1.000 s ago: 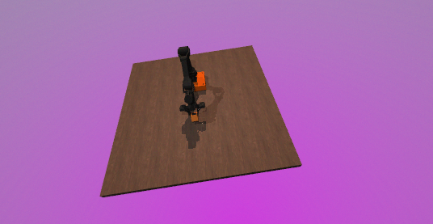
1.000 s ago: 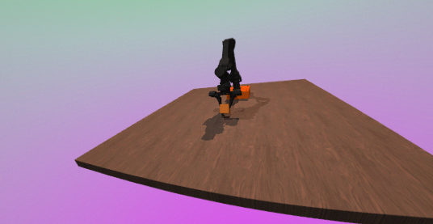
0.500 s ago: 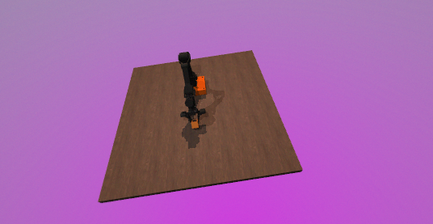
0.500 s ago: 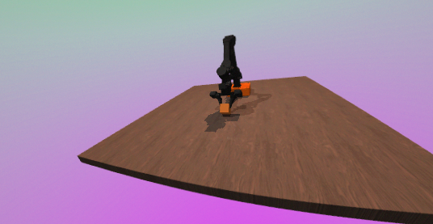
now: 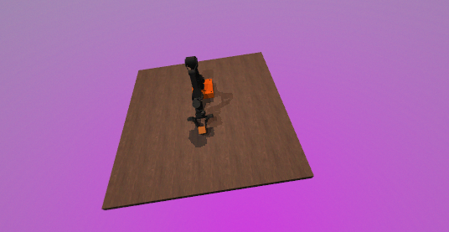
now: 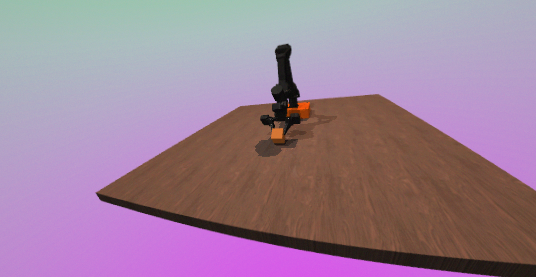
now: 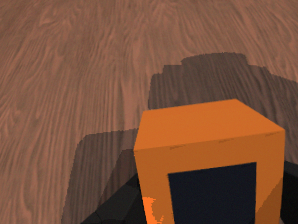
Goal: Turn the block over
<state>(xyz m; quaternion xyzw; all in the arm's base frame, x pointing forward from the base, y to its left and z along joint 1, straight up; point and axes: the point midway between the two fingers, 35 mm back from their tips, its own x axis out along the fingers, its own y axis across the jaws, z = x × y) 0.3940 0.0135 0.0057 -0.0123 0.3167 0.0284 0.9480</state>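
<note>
The orange block (image 5: pixel 202 130) (image 6: pixel 277 136) (image 7: pixel 200 125) is between the fingers of my gripper (image 5: pixel 202 127) (image 6: pixel 278 131) (image 7: pixel 204 175), which is shut on it. The gripper reaches forward and down from the arm. The block's marked side, a dark square (image 7: pixel 215 192) on orange, is turned toward the wrist camera. The top and exterior views show only plain orange faces of it. The block is low over the wooden table (image 5: pixel 234 159) (image 6: pixel 380 190) (image 7: pixel 60 65); whether its underside touches the table is too small to tell.
The orange arm base (image 5: pixel 209 89) (image 6: pixel 302 109) stands behind the gripper, toward the table's far edge. The black arm (image 5: pixel 194 81) (image 6: pixel 285 70) rises above it. Shadows of the arm and gripper lie on the table around the block.
</note>
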